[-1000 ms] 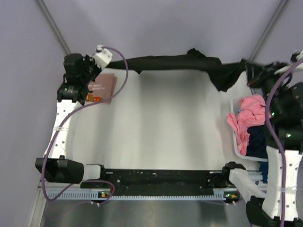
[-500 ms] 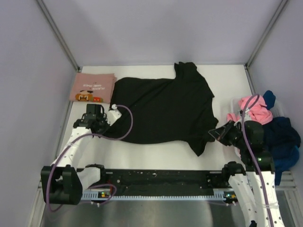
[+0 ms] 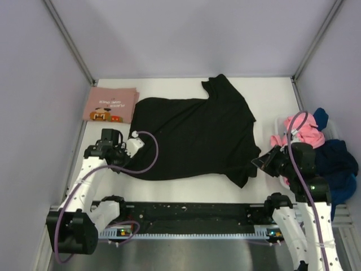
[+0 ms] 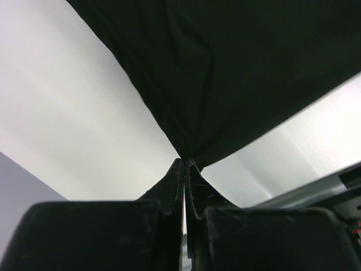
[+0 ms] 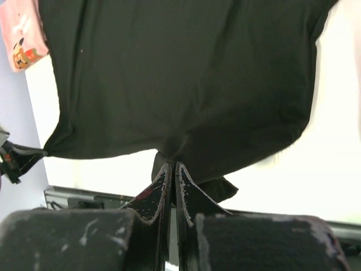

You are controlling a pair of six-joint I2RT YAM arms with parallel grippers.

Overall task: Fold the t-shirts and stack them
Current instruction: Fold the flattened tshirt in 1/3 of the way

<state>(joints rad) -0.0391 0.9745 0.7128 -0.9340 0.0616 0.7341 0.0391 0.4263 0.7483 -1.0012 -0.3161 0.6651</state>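
Black t-shirt (image 3: pixel 192 132) spread flat on the white table (image 3: pixel 271 93), pinched at both near corners.

It lies roughly left to right. What look like its sleeves sit at the right end, one poking toward the far edge and one at the near edge. The left gripper (image 4: pixel 184 165) is clamped on the near-left corner. The right gripper (image 5: pixel 170 169) is clamped on a bunched fold at the near-right edge. The cloth shows plain black, mostly smooth, and gathers into creases at each pinch.
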